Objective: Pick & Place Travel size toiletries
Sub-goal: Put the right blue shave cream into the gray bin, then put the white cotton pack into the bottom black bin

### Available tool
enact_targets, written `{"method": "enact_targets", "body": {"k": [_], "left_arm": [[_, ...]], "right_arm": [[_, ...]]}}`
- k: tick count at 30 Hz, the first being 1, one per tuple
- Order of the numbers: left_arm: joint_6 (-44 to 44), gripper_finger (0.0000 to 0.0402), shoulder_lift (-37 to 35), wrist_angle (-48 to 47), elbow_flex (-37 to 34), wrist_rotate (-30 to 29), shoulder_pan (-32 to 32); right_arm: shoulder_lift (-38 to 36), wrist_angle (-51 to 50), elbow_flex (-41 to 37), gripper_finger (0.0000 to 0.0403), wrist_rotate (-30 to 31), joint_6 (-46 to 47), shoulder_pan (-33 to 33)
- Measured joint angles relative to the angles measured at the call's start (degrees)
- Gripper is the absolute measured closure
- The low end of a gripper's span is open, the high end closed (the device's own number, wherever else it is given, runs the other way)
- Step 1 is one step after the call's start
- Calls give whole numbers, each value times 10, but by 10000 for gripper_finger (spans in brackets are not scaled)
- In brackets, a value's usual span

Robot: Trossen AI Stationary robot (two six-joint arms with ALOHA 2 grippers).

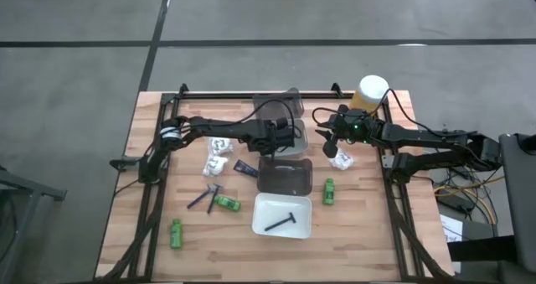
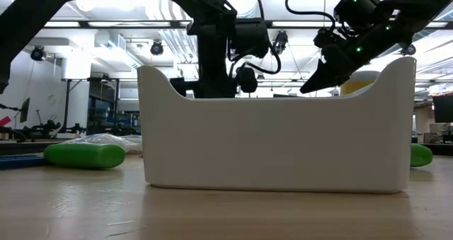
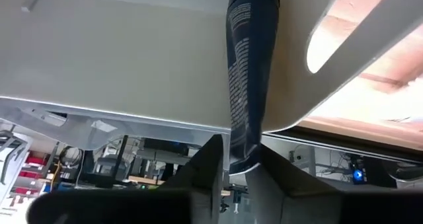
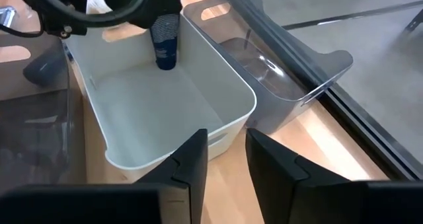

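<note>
A small dark tube (image 4: 165,42) stands cap end down inside a white tray (image 4: 225,85) near the table's far middle, its crimped end up in my left gripper (image 3: 241,154), which is shut on it. My right gripper (image 4: 226,141) hangs open and holds nothing, just right of that tray (image 1: 328,142). Loose on the table lie three green bottles (image 1: 328,192) (image 1: 226,203) (image 1: 176,232), white packets (image 1: 217,154) (image 1: 341,160) and dark razor-like sticks (image 1: 201,198). Another stick (image 1: 280,223) lies in the near white tray (image 1: 260,225). My left gripper pinches the tube's flat crimped end (image 3: 243,159) between its two fingers, coming from above at a slant from the table's left. The tube hangs upright below the fingers, cap end (image 4: 165,63) low inside the white tray; whether the cap touches the floor, I cannot tell.
A clear tray (image 4: 297,85) stands beyond the white one and a grey tray (image 1: 285,177) on its near side. A big yellow white-capped container (image 1: 370,91) stands at the far right, beside my right arm. The table's near left has free room.
</note>
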Motion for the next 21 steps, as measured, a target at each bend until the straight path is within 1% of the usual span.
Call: {"method": "enact_targets", "body": {"k": [10,14,21], "left_arm": [[-7,304,-1,3,2,-9,0],[-43,300,-4,0,8,-8,0],[-105,302,-43,-22,7,24,0]], "right_arm": [[0,0,0,282,0,-1,0],[0,0,0,275,0,-3,0],[0,0,0,264,0,-3,0]]}}
